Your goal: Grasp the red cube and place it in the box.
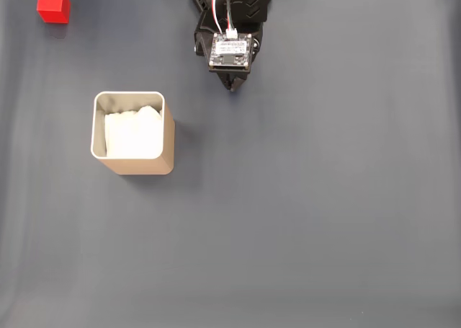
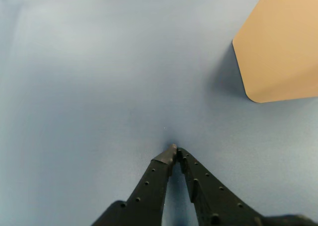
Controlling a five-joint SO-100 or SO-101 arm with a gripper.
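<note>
Progress: I judge the task barely begun; nothing is grasped and nothing sits in the box apart from its white padding.
Cube: the cube (image 1: 53,5) rests on the grey mat (image 1: 317,220) in the top-left corner of the fixed view, well apart from everything else and untouched.
Box: the box (image 1: 168,137) stands upright left of centre in the fixed view, between the cube's corner and the middle of the mat; in the wrist view I get only one tan wall and a rounded corner (image 2: 278,47) at the upper right.
Gripper: the gripper (image 2: 175,152) is closed, its black fingertips meeting at a point with nothing between them; in the fixed view it sits at top centre (image 1: 231,86), to the right of the box and far from the cube.
Left to do: as I read it, I must swing toward the cube, spread the jaws, take hold, carry it over the box and let go.
Hidden: the cube lies outside the wrist camera's frame, so I cannot line up on it from there.
Cut off: the arm's base runs off the top edge of the fixed view, and the box's rim and inside are out of the wrist frame.
Hard to make out: from above the circuit board (image 1: 230,52) covers most of the fingers, and I cannot tell how high the tips hang over the mat.
</note>
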